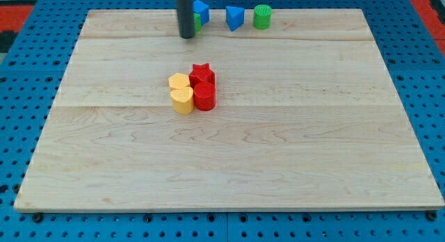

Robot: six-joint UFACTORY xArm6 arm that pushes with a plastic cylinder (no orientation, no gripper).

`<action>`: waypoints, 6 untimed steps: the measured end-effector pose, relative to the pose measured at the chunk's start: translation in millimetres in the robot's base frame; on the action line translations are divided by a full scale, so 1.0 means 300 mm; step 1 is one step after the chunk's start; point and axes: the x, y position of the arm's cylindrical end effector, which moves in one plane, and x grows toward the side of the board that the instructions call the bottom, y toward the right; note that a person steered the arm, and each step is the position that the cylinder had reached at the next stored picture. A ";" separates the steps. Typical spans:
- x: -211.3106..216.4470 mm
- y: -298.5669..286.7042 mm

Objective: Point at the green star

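Note:
The green star (198, 21) lies near the board's top edge, mostly hidden behind my rod; only a sliver of green shows at the rod's right side. My tip (187, 37) rests on the board right next to it, at its lower left. A blue block (201, 9) sits just above the green star, partly hidden too.
A blue triangle-like block (235, 18) and a green cylinder (263, 17) stand along the top edge to the right. Near the board's middle, a red star (202, 74), a red cylinder (204, 97), a yellow hexagon-like block (179, 82) and a yellow heart (183, 100) cluster together.

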 end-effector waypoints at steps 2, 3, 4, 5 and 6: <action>0.121 -0.181; 0.191 0.092; 0.098 0.227; 0.010 0.217; -0.032 0.172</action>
